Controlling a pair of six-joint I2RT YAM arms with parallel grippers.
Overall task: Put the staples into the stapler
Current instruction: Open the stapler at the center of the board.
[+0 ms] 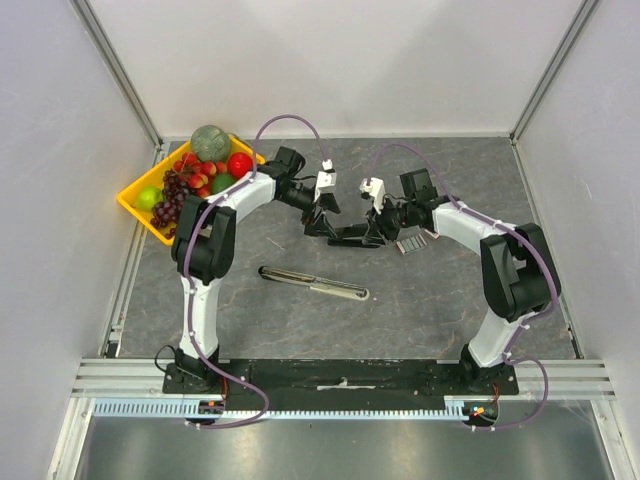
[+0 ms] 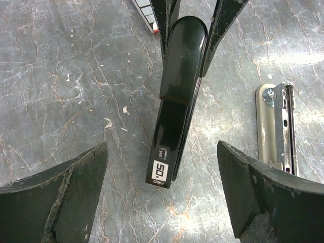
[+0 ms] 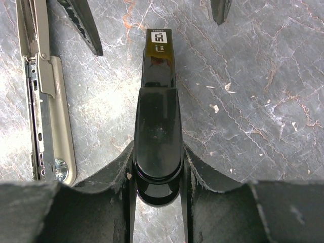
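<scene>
Holdings, largest first. Grey marbled table (image 1: 450, 320), which bears everything. Yellow tray (image 1: 130, 200) of fruit (image 1: 200, 175) at the far left, well apart from the work. Beige stapler (image 1: 315, 283), lying flat and folded open with its metal channel bare, near the black one but not touching it. Black stapler (image 2: 174, 101), low over the table between my two pincers. My right pincer (image 3: 158, 147) is clamped on its rounded rear end. My left pincer (image 2: 162, 152) is spread wide to either side of its front end, touching nothing. The staples (image 1: 412, 244), in a small white-and-red box just beside my right pincer. I cannot see a loose strip. White label (image 2: 160, 172) on the black stapler's nose, reading "50"; the smaller print is illegible. Hazards, as I judge them: held by one end only, the black stapler may pivot or slip when my left pincer closes, and a swing of my right wrist could knock the box.
</scene>
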